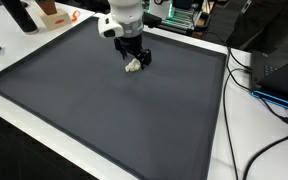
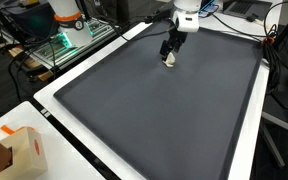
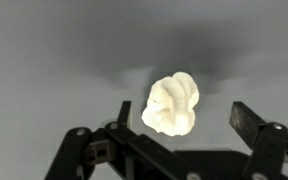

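The gripper (image 3: 181, 108) has its 2 black fingers (image 3: 246, 118) spread wide apart, clamped on nothing. Each finger is a flat, angular bar on jointed metal links. Between them sits a white lump (image 3: 172, 104). It is soft-looking, creased and rounded, like crumpled tissue or a wad of dough. The finger on the wide side of the gap stands clear of it. The other is close beside it, and whether it touches cannot be told.

In both exterior views the gripper (image 1: 134, 62) (image 2: 170, 55) hangs point-down from a white wrist. The white lump (image 1: 133, 65) (image 2: 169, 60) lies right under the fingertips on the mat (image 1: 104, 115) (image 2: 164, 120).

The mat is dark grey, matte and smooth, rectangular with a slightly raised edge. The lump is on the mat's far half, some way in from its back edge. Around the mat runs the glossy white tabletop (image 2: 246, 150).

Off the mat's side edge, black cables (image 1: 246, 120) trail across the white surface. Beyond the mat's near corner in an exterior view stands a cream-coloured box (image 2: 24, 150) with an orange mark. A green plant can be seen at it.
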Motion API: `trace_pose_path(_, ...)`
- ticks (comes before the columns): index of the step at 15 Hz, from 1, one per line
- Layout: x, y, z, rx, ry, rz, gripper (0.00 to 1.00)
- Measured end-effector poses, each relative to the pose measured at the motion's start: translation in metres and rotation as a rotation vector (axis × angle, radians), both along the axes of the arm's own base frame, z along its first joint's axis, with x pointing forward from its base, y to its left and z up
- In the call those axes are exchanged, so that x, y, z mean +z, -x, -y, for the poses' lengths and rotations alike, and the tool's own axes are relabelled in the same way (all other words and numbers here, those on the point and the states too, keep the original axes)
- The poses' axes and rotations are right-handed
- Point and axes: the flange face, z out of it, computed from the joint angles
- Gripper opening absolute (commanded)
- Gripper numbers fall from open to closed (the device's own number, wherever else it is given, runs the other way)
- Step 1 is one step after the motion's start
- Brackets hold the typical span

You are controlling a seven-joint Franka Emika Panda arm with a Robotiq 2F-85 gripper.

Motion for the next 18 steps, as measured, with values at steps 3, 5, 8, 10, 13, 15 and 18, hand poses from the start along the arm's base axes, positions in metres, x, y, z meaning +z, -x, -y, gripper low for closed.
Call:
trace_pose_path(3,0.001,0.000,0.000,-0.015,0.002,0.002,1.00)
trace_pose_path(5,0.004,-0.002,0.000,-0.045,-0.006,0.011,1.00)
trace_pose_path(8,0.016,-0.006,0.006,-0.133,-0.046,0.037,1.00)
trace_pose_path(10,0.028,-0.011,0.015,-0.215,-0.092,0.062,1.00)
trace_pose_path(13,0.046,-0.016,0.040,-0.353,-0.174,0.094,1.00)
trace_pose_path(15,0.053,-0.016,0.062,-0.457,-0.228,0.113,1.00)
trace_pose_path(18,0.052,-0.008,0.094,-0.617,-0.320,0.095,1.00)
